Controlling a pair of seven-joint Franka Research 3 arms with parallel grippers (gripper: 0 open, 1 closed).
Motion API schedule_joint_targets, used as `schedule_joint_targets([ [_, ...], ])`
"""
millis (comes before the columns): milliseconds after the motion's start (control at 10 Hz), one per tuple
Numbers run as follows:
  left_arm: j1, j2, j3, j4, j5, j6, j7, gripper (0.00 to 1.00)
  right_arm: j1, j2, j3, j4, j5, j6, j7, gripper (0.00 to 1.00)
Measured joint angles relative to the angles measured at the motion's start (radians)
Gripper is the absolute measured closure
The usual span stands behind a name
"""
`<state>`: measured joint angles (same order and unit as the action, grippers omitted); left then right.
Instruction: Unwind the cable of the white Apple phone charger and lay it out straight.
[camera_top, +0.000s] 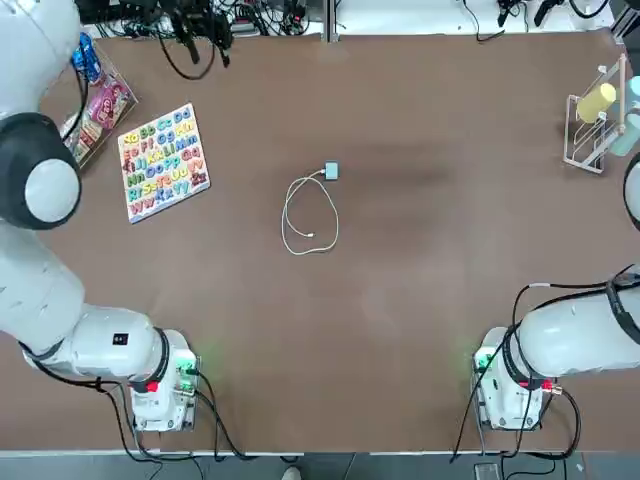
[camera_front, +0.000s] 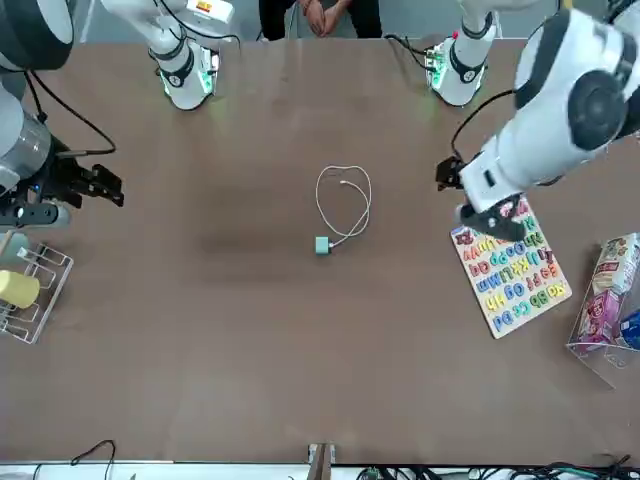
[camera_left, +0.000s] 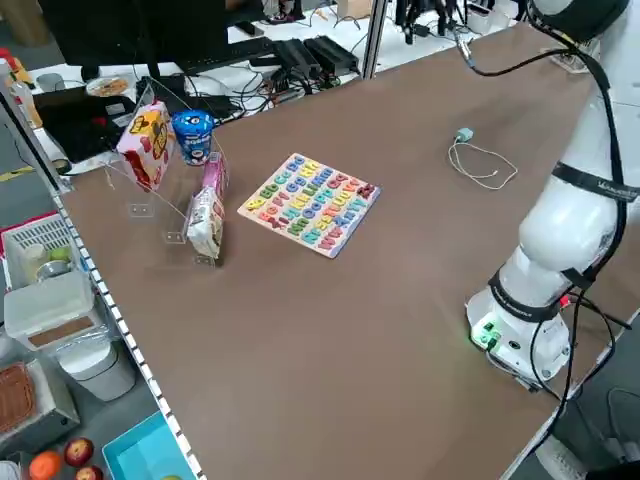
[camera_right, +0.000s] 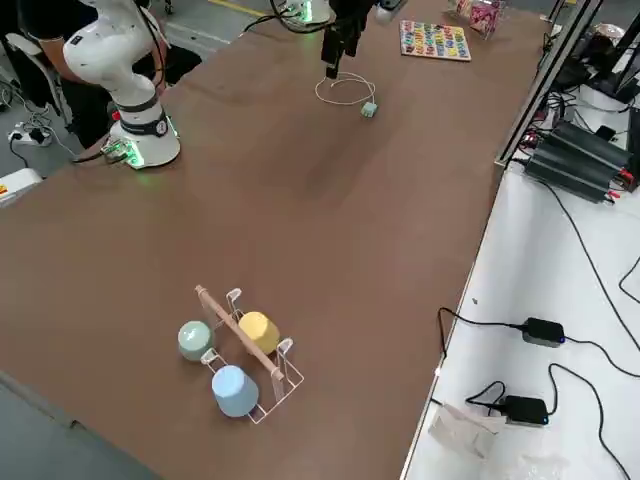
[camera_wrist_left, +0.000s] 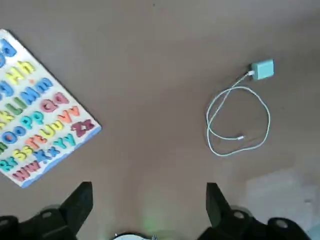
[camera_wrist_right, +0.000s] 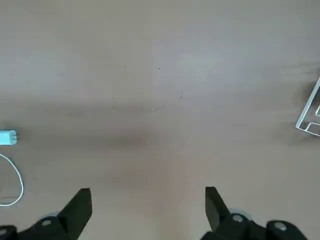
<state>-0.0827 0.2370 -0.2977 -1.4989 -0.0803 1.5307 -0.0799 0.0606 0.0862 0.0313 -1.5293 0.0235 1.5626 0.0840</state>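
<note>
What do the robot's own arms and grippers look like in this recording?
Both arms have rounded white segments with dark grey joint rings and green lights near the base, and black cables run along them. The left gripper and right gripper are matte black, each with two blocky fingers and round screw heads behind.

On my brown surface (camera_top: 400, 330) lie the charger (camera_top: 331, 171), its looped cable (camera_top: 338, 222), an alphabet board (camera_top: 163, 162), a cup rack (camera_top: 587, 163) and a clear snack bin (camera_top: 122, 117).

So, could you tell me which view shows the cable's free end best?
The left wrist view: the connector appears largest inside the loop. Top, front and both side views show it smaller; the right wrist view cuts it off.
</note>
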Motion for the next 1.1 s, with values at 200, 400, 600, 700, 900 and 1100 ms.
schedule_joint_targets([
  [200, -0.044, 0.040, -0.001, -0.025, 0.000, 0.083, 0.006, 0.00, 0.000, 0.000, 0.000, 0.000, 0.000, 0.000, 0.001, 0.00],
  [400, -0.122, 0.098, 0.000, -0.083, 0.026, 0.219, -0.002, 0.00, 0.000, 0.000, -0.001, 0.000, 0.000, 0.000, 0.005, 0.00],
  [600, -0.163, 0.159, 0.000, -0.104, 0.071, 0.311, -0.005, 0.00, 0.000, 0.000, -0.001, -0.001, 0.000, 0.000, 0.007, 0.00],
  [700, -0.171, 0.179, 0.000, -0.105, 0.092, 0.341, -0.004, 0.00, 0.000, 0.000, -0.001, -0.001, 0.001, 0.000, 0.007, 0.00],
  [900, -0.176, 0.218, -0.004, -0.110, 0.099, 0.402, 0.000, 0.00, 0.000, 0.000, -0.001, -0.001, 0.001, 0.002, 0.007, 0.00],
  [1100, -0.203, 0.287, -0.032, -0.140, 0.099, 0.527, -0.001, 0.00, 0.002, 0.000, 0.000, 0.000, 0.001, 0.008, 0.007, 0.00],
])
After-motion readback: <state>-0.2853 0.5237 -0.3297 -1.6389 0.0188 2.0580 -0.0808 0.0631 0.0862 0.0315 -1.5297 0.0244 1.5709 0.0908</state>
